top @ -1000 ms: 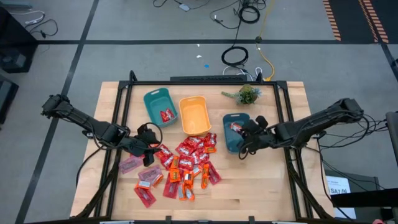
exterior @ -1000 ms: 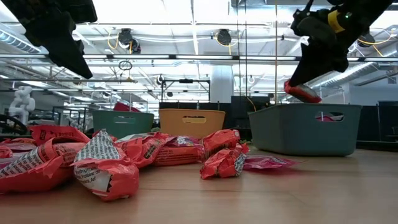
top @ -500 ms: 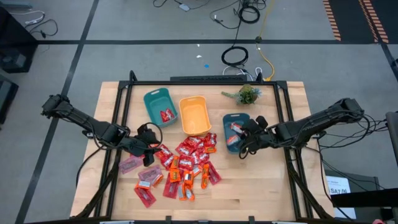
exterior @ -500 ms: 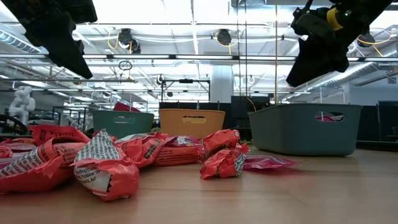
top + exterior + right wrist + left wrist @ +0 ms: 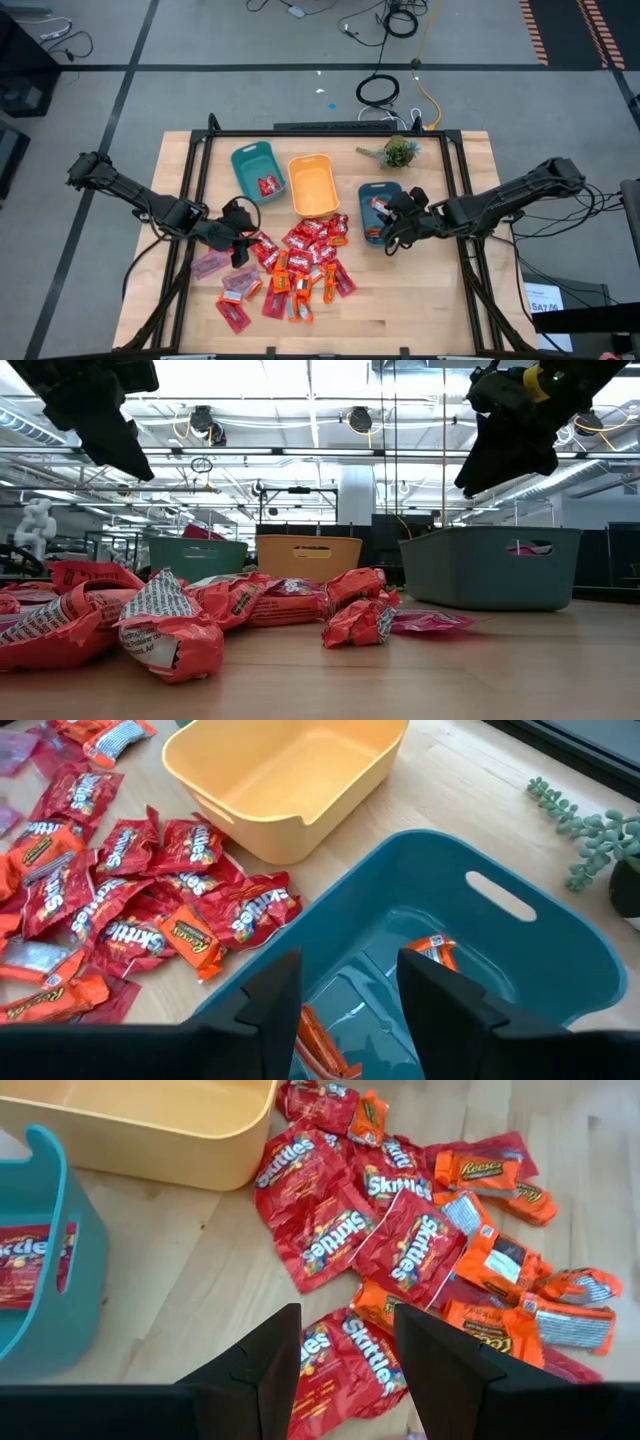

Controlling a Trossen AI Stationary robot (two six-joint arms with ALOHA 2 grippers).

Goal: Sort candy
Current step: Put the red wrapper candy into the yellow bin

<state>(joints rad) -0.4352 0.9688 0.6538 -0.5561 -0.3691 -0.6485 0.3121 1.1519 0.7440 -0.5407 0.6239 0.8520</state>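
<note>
Orange-wrapped candy (image 5: 432, 949) is now lying inside the right-hand teal bin (image 5: 377, 190), dropped there a second ago by the right gripper (image 5: 345, 1010), whose fingers are standing apart and empty above it. Most of the candy pile (image 5: 295, 260) is waiting mid-table. The left gripper (image 5: 345, 1370) is hovering over the pile's left edge, fingers apart, holding nothing.

Glossy candy (image 5: 340, 1230) wrappers, matt wood table (image 5: 190, 1280).

Red and orange candy (image 5: 300, 262) lies on the pale wood tabletop (image 5: 420, 300) by two teal bins (image 5: 254, 170) and a yellow-orange bin (image 5: 313, 184).
</note>
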